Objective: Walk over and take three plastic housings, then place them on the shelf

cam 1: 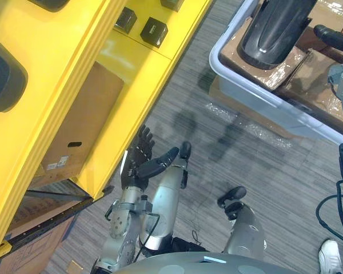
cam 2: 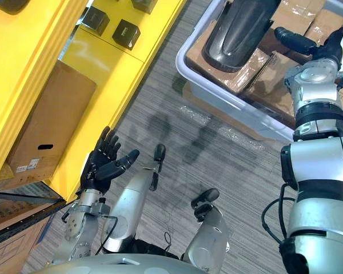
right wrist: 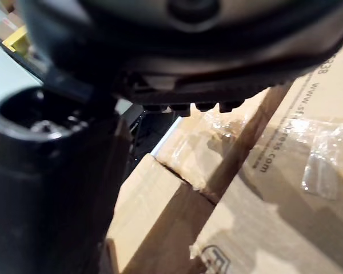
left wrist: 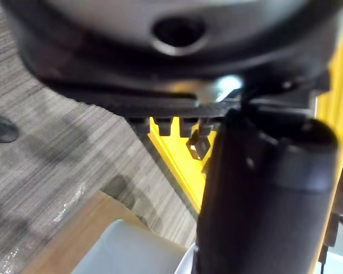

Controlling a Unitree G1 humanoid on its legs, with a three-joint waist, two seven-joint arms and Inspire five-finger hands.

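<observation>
A glossy black plastic housing (cam 1: 272,28) gleams at one o'clock on matt brown cardboard boxes (cam 2: 271,77) bound with shiny clear tape, in a smooth pale-grey plastic tub (cam 1: 257,94). At ten o'clock, the yellow shelf (cam 1: 63,108) looks smooth-painted. My left hand (cam 1: 138,162) is matt dark plastic above ribbed grey carpet (cam 1: 217,171).

Grey streaked carpet floor (cam 1: 263,171) beside yellow shelving (cam 1: 131,63)

Left robot hand (cam 2: 106,162) upright, fingers spread; right robot hand (cam 2: 311,45) outstretched, fingers straight.
</observation>
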